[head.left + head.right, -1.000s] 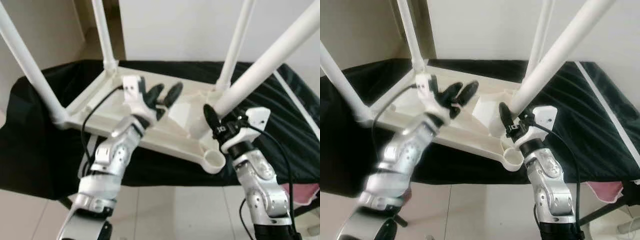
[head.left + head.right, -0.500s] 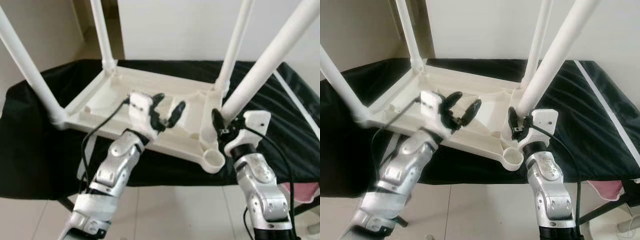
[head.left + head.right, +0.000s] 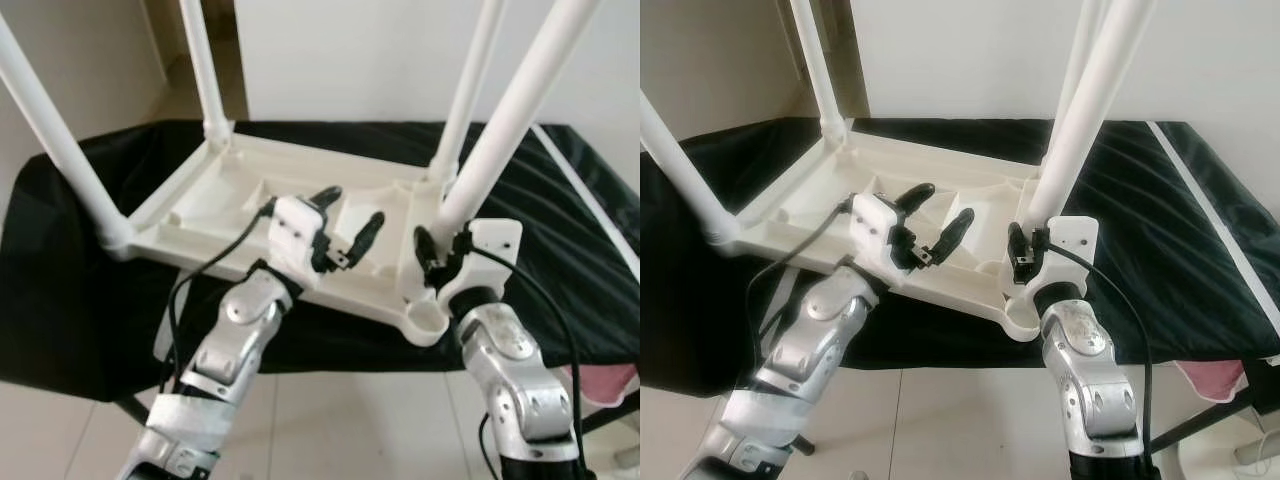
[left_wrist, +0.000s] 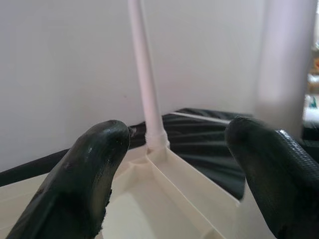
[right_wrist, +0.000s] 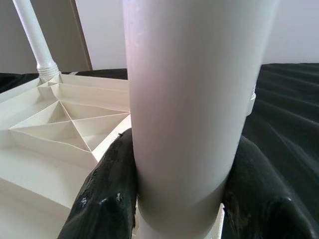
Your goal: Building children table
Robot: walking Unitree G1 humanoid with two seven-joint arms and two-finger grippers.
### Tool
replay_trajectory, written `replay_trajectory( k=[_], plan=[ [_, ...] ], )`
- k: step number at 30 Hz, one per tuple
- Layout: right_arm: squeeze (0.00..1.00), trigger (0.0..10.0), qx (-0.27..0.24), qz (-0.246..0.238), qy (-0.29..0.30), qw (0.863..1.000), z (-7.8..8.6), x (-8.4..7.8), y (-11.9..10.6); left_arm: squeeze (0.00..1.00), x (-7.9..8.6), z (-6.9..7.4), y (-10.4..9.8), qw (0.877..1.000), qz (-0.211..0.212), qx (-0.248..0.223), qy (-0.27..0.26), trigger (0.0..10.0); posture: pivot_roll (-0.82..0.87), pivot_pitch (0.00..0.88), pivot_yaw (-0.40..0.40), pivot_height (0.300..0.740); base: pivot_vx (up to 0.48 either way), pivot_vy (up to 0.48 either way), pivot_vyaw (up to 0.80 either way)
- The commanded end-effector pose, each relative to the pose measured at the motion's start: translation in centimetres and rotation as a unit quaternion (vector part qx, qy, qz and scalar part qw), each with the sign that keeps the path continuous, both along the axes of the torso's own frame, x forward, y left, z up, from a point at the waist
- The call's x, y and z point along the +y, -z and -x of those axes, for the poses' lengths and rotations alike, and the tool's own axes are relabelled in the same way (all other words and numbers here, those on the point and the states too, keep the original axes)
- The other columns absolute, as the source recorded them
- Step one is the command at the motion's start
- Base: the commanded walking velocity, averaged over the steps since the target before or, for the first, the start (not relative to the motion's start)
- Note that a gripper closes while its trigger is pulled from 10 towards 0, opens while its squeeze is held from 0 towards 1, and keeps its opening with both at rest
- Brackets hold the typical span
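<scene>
- Children's table (image 3: 250, 195), white plastic, lies upside down on a black-draped surface (image 3: 60, 300); three legs seated.
- Fourth leg (image 3: 510, 120): right gripper (image 3: 440, 255) jaws pinching its base beside the near corner socket (image 3: 425, 322).
- Left gripper (image 3: 345, 225): jaws spread, hovering over the underside.
- Risk: tilted leg could miss the socket or slip.
- No legible writing.

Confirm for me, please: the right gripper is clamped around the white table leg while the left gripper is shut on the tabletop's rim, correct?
Not quite. The right gripper does clamp the table leg, but the left gripper is open, hovering above the upturned tabletop and holding nothing, as the left wrist view shows.
</scene>
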State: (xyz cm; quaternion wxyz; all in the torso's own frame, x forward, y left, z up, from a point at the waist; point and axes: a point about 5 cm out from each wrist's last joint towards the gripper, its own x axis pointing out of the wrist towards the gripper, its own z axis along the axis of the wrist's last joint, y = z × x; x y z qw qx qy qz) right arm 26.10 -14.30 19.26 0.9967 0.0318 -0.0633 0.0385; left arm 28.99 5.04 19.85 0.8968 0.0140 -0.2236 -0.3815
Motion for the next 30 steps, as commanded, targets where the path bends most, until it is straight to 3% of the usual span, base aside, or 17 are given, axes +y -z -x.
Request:
replay_trajectory(
  k=[1, 6, 15, 21, 25, 30],
  plan=[
    [0.00, 10.0, -0.019, 0.011, -0.002, 1.000, 0.7, 0.2, -0.5, 0.00, -0.5, 0.8, 0.8, 0.997, -0.036, -0.010, 0.072, 10.0, -0.05, 0.000, -0.016, 0.740, 0.000, 0.000, 0.00],
    [0.00, 10.0, -0.049, 0.019, 0.007, 0.999, 1.6, 0.0, -0.6, 0.00, -0.6, 1.7, 1.9, 0.992, -0.060, -0.004, 0.110, 10.0, -0.05, 0.000, -0.007, 0.740, 0.000, 0.000, 0.00],
    [0.00, 10.0, -0.047, 0.020, 0.014, 0.999, 2.7, -0.8, 0.5, 0.00, -0.6, 2.9, 3.9, 0.975, -0.122, 0.016, 0.184, 10.0, -0.06, 0.000, 0.008, 0.740, 0.000, 0.000, 0.00],
    [0.00, 10.0, -0.049, 0.016, 0.006, 0.999, 3.1, -0.7, 0.7, 0.00, -0.1, 3.1, 4.1, 0.970, -0.133, 0.018, 0.202, 10.0, -0.06, 0.000, 0.011, 0.740, 0.000, 0.000, 0.00],
    [0.00, 10.0, -0.053, 0.017, -0.007, 0.998, 3.5, -0.4, 0.9, 0.00, 0.4, 3.8, 4.3, 0.958, -0.150, 0.033, 0.243, 10.0, -0.06, 0.000, 0.018, 0.740, 0.000, 0.000, 0.00],
    [0.00, 10.0, -0.057, 0.020, -0.015, 0.998, 3.7, -0.3, 1.0, 0.00, 0.6, 4.0, 4.2, 0.956, -0.149, 0.037, 0.250, 10.0, -0.06, 0.000, 0.021, 0.740, 0.000, 0.000, 0.00]
  ],
)
